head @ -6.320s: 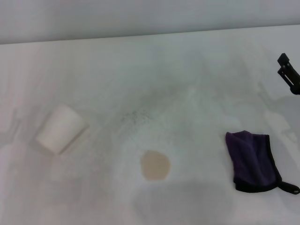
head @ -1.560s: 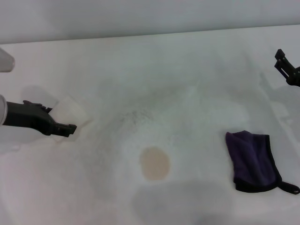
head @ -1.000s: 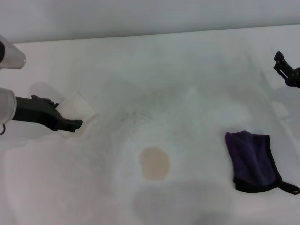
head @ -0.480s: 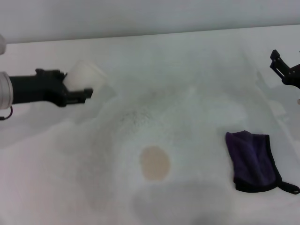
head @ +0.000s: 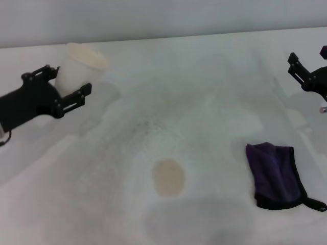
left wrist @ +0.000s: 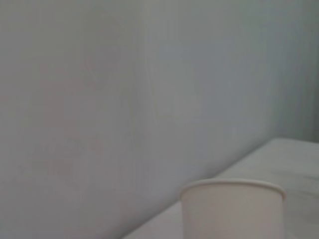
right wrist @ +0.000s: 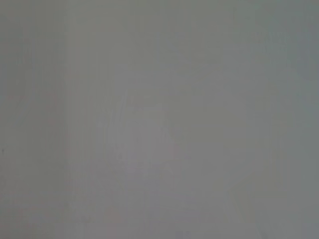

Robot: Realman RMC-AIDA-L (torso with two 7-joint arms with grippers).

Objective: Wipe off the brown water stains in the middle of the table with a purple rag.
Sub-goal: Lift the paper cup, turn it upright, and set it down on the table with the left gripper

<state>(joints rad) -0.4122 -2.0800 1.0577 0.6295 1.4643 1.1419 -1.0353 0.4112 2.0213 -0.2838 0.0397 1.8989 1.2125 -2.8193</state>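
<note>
The brown water stain [head: 168,177] is a pale tan oval patch on the white table [head: 204,102], near the front middle. The purple rag [head: 278,176] lies folded at the front right, with nothing touching it. My left gripper [head: 69,79] is at the back left, shut on a white cup [head: 76,66] and holding it upright above the table. The cup also shows in the left wrist view [left wrist: 233,209]. My right gripper [head: 309,64] hangs open and empty at the right edge, behind the rag. The right wrist view shows only a plain grey surface.
A scatter of dark grey specks [head: 148,125] lies on the table behind the stain. A grey wall [head: 163,18] runs along the table's far edge.
My left gripper has taken the cup that lay on its side at the left, lifted it and turned it upright, moving it back. My right gripper has shifted slightly inward.
</note>
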